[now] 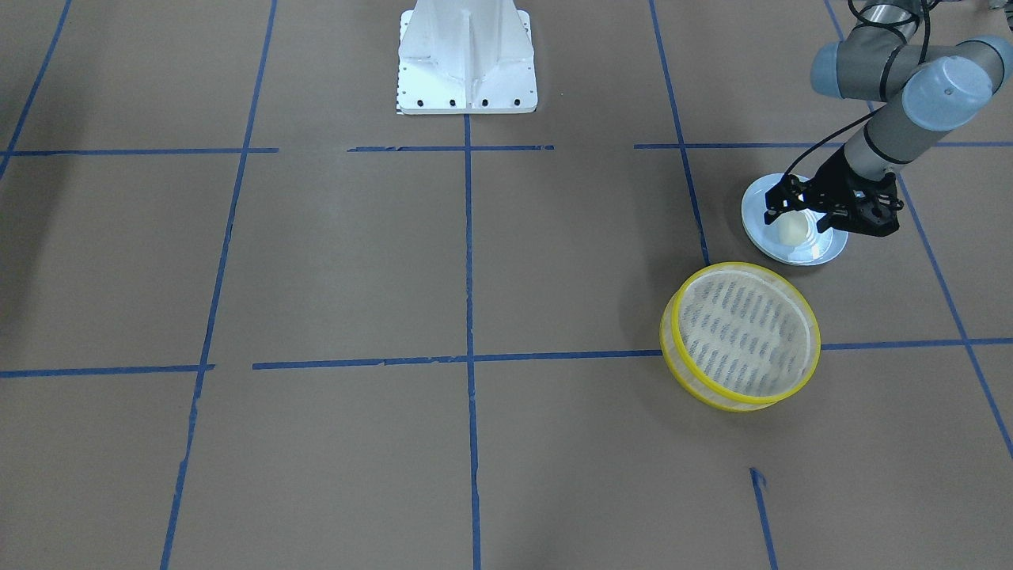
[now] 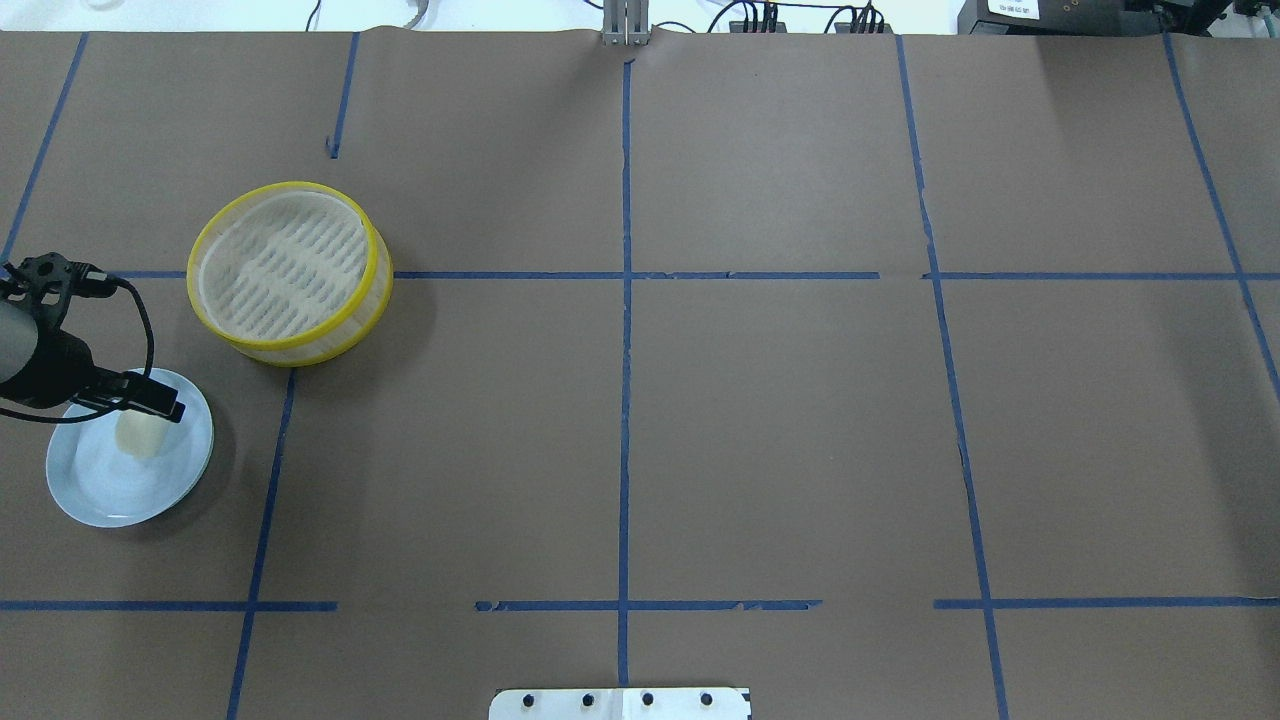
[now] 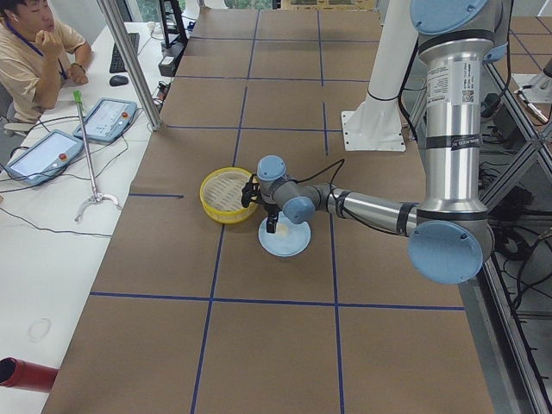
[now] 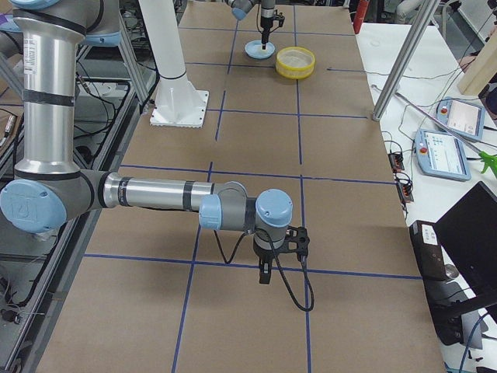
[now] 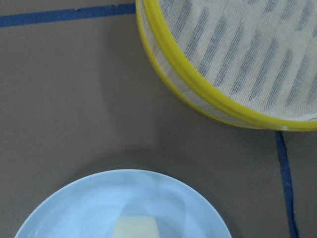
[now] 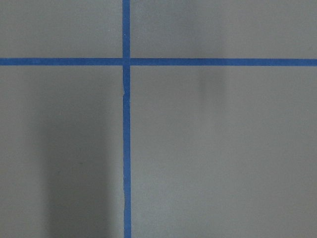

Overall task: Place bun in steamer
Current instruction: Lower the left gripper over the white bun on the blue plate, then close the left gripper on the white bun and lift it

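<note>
The cream-white bun (image 1: 791,229) sits on a pale blue plate (image 1: 817,250) at the table's left side. My left gripper (image 1: 795,218) hangs just over the plate with its fingers spread, open, on either side of the bun. The overhead view shows the gripper (image 2: 150,405), bun (image 2: 140,437) and plate (image 2: 110,490). The left wrist view shows the bun (image 5: 136,228) at its bottom edge. The yellow-rimmed steamer (image 1: 744,332) stands empty beside the plate, also seen from overhead (image 2: 285,265). My right gripper (image 4: 265,276) hangs far off over bare table; I cannot tell whether it is open.
The white robot base (image 1: 467,63) stands at the table's middle edge. Blue tape lines grid the brown table. An operator (image 3: 34,52) sits at a side desk with tablets (image 3: 105,119).
</note>
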`<action>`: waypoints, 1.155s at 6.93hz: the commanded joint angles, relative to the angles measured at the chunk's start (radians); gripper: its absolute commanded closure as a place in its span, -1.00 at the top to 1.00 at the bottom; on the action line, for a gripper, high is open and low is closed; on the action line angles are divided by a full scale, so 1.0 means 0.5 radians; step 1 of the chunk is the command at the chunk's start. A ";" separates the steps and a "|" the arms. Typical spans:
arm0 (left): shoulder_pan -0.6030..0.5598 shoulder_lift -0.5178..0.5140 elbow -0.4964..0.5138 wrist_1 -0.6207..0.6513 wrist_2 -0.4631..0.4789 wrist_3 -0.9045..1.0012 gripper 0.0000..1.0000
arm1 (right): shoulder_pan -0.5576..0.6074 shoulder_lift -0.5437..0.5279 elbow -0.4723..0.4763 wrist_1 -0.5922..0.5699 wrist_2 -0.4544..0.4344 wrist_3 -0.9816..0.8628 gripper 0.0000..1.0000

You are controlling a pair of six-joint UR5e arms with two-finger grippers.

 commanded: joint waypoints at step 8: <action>0.034 -0.012 0.142 -0.105 0.046 -0.009 0.47 | 0.000 0.000 0.000 -0.001 0.000 0.000 1.00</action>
